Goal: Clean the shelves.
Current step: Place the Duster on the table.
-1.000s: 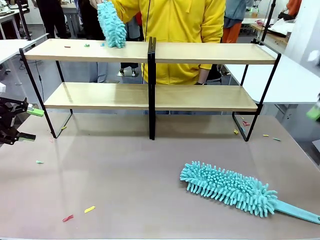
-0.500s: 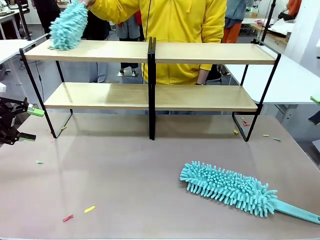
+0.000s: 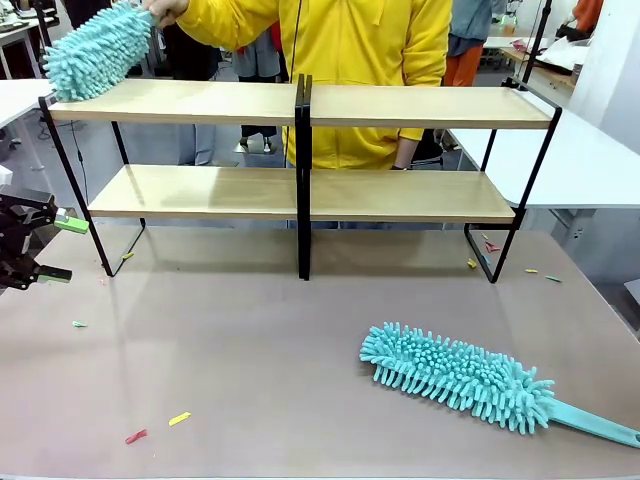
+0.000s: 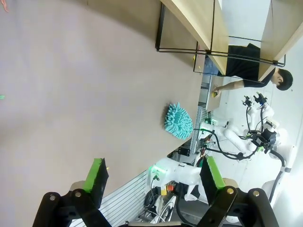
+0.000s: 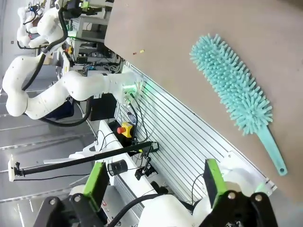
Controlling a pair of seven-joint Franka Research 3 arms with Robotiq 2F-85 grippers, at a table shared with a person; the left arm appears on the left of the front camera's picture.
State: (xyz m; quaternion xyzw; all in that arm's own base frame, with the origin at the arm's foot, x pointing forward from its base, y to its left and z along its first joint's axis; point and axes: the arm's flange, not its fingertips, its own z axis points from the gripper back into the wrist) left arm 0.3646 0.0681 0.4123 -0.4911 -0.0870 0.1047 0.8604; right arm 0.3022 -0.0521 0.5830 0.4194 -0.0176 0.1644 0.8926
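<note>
Both my grippers, left and right, stand wide apart, gripping nothing. Teal fluffy microfibre duster lies flat on the table, handle toward my right, reachable. Light-wood 2-tier shelves stand beyond it, where a person's hand sweeps another teal duster over the top board's left end.

1. The person's hand was cut off by the top edge of the front view — the grip on the raised duster could not be made out.
2. The left gripper sat at the left edge there, its arm out of frame.
3. The table duster lost its handle tip at the right edge.
4. Small coloured scraps on the table — too small to identify.
5. In the left wrist view, the shelves ran off the top edge.
</note>
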